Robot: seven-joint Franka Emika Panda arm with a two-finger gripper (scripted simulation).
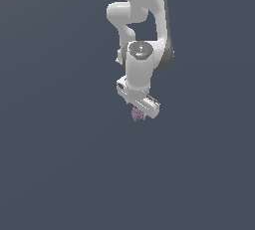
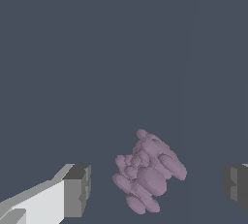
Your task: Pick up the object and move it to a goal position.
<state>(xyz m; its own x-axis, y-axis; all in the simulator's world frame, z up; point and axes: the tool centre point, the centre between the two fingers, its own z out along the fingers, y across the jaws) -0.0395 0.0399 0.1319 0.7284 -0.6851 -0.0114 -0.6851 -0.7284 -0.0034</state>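
The tool [image 1: 138, 105] is hanging near the frame centre with its fingers [image 2: 76, 190] spread wide, and the mauve grape-like cluster [image 2: 147, 170] is sitting untouched between them. Closing, lifting and carrying it to the goal are still waiting, I think.

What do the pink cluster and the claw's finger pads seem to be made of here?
Pink cluster: flat mauve, matte, no highlights; a render, so the material is unclear. Finger pads: dark grey blocks, matte, maybe rubber, on the glossy white claw, which looks like plastic.

Object [image 2: 147, 172] between spread pincer [image 2: 157, 184] fingers, touching neither.
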